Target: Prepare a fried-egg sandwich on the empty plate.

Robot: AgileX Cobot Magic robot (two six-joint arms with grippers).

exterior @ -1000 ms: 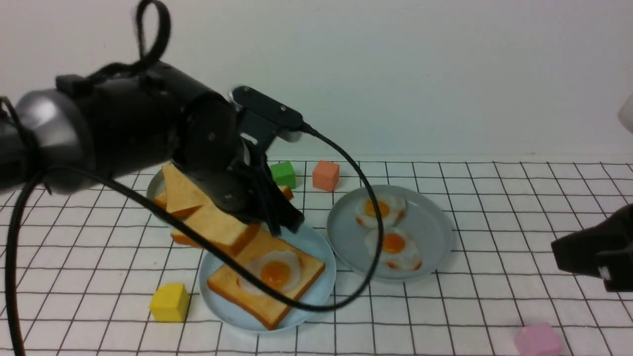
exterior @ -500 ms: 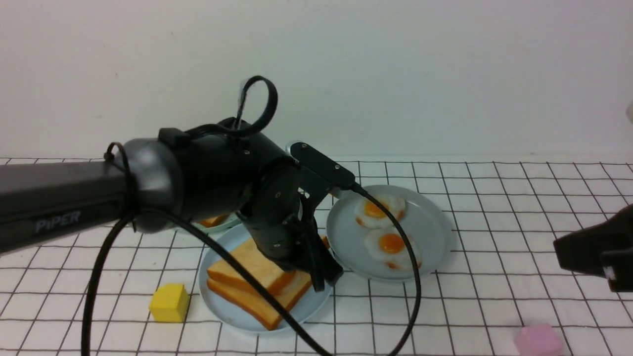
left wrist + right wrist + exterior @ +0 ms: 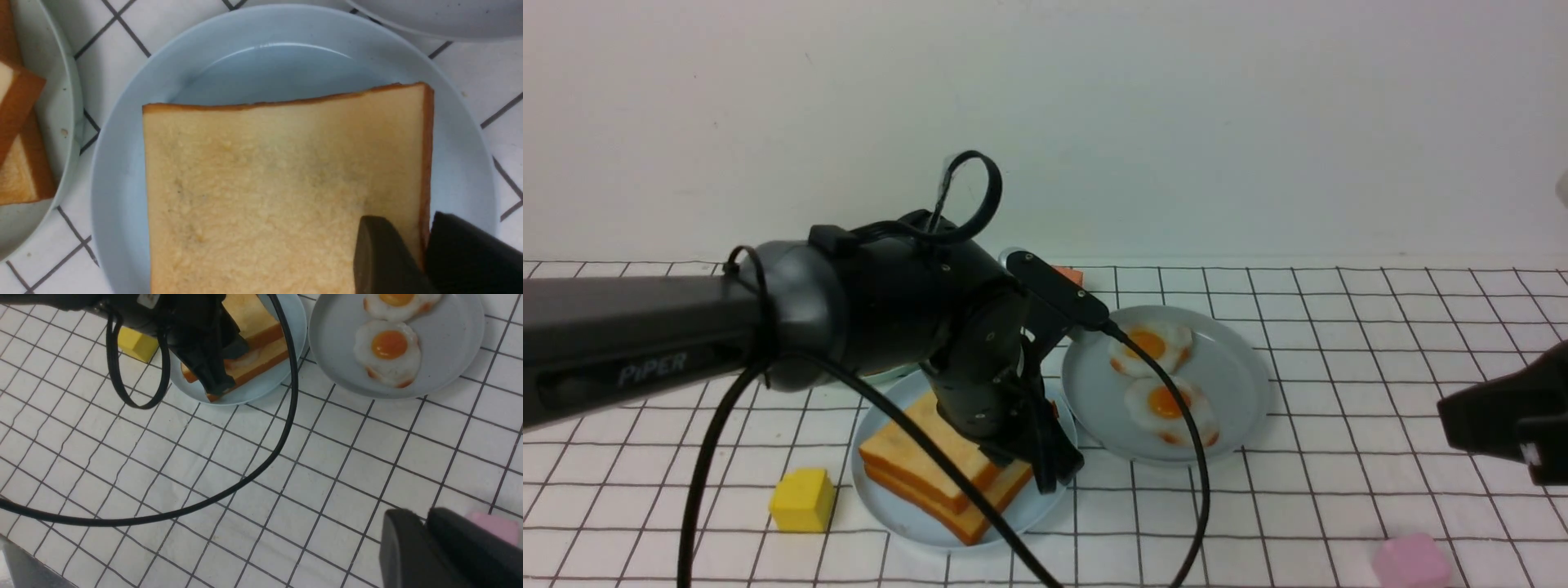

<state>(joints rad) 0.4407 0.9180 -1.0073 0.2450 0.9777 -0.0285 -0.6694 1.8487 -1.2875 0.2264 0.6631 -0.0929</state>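
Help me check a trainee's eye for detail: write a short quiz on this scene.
1. True or false: the grey plate is empty.
2. The cube beside the blue plate is: A pink, B yellow, C green.
3. How many toast slices are stacked on the blue plate?
Key: 1 false, it holds two eggs; 2 B; 3 two.
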